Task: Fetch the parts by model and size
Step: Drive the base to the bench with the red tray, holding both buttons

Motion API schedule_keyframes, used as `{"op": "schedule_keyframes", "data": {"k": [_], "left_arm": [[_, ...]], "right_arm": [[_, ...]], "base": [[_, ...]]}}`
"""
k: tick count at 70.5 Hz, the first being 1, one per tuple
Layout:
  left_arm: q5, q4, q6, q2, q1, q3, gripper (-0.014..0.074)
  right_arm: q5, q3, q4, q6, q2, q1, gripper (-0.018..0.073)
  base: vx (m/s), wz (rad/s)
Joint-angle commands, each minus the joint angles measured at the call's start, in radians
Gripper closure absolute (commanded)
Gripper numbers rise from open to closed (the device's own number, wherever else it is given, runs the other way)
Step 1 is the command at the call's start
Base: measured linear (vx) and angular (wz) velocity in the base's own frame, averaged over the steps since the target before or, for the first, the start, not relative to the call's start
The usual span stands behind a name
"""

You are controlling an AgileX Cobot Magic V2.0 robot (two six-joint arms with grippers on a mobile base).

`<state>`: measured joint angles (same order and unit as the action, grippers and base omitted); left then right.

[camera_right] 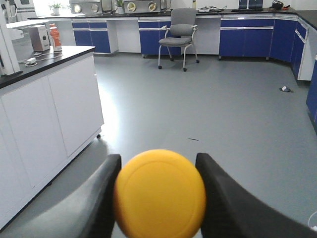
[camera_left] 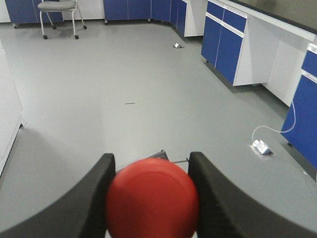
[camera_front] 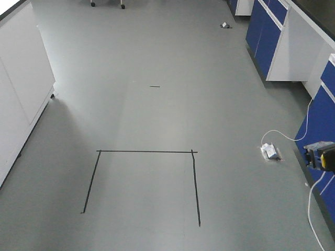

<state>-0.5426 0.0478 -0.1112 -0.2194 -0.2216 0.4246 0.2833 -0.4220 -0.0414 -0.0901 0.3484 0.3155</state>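
Both parts are already gripped: our left hand [camera_left: 151, 163] is closed around the red switch [camera_left: 151, 198], our right hand [camera_right: 158, 161] around the yellow switch [camera_right: 159, 193]. Each cap faces back toward its wrist, so the base should point outward. We'd guess delivery's next, with just floor [camera_front: 157, 104] and a taped rectangle [camera_front: 146, 151] ahead.

Front view: mounted high, tilted down onto grey floor [camera_front: 157, 104] and black tape outline [camera_front: 144, 151]; blue cabinets [camera_front: 264, 31] along right edge.

Left wrist view: low, facing forward between dark fingers [camera_left: 94, 198]; red cap [camera_left: 152, 197] very near lens, blurred.

Right wrist view: same arrangement, yellow cap [camera_right: 159, 193] close up, facing chair [camera_right: 178, 34] near far wall.

Short dark floor mark [camera_front: 155, 86] shared by all three; floor socket box [camera_front: 270, 151] by front and left wrist only.
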Motion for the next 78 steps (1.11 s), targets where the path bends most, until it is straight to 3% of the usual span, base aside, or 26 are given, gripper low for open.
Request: {"op": "schedule_keyframes", "data": {"k": [1, 78], "left_arm": [[0.077, 0.000, -0.001, -0.013, -0.006, 0.023, 0.0604], [0.078, 0.000, -0.001, -0.013, -0.006, 0.023, 0.0603]], "right_arm": [[-0.081, -0.030, -0.004, 0.006, 0.007, -0.004, 0.0567], [-0.081, -0.030, -0.004, 0.006, 0.007, -0.004, 0.0567]], "base": [[0.56, -0.03], [0.62, 0.01]]}}
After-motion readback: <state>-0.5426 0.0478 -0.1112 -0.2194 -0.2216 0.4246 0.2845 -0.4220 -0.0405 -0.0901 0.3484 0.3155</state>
